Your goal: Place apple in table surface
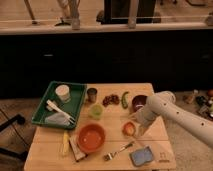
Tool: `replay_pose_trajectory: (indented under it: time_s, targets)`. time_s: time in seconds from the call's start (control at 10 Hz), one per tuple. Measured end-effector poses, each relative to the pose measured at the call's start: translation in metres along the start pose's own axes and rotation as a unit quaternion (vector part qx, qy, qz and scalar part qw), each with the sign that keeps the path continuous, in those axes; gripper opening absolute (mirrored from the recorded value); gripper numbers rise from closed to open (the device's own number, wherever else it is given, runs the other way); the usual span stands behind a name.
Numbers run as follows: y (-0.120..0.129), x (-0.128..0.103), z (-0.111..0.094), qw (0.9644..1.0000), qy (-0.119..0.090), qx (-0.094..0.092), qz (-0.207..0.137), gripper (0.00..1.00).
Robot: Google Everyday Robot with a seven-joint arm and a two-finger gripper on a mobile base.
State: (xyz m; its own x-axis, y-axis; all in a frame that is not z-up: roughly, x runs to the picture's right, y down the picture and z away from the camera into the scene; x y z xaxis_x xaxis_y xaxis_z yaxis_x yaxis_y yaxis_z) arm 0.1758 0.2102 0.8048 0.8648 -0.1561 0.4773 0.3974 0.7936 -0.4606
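Note:
The apple (129,129), reddish-orange and round, is on the wooden table (55,155), right of centre; it rests on the wood and is not held. My gripper (135,126), at the end of the white arm (170,111) that reaches in from the right, is right at the apple's right side and leaves it in full view.
An orange bowl (91,138) sits left of the apple, with a fork (119,150) and a blue cloth (141,156) in front. A purple bowl (139,102), green pepper (125,98), green cup (96,111) and metal cup (92,94) lie behind. A green tray (75,97) is at far left.

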Motion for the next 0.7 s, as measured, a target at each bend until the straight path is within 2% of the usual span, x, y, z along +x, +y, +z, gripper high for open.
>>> replay_pose_trajectory:
  time_s: [0.4,0.7]
  targets:
    - [-0.002,0.008,-0.002,1.0000,-0.004,0.001,0.006,0.80]
    - [-0.005,0.019,-0.006,0.9999,-0.010,0.010,0.009,0.80]
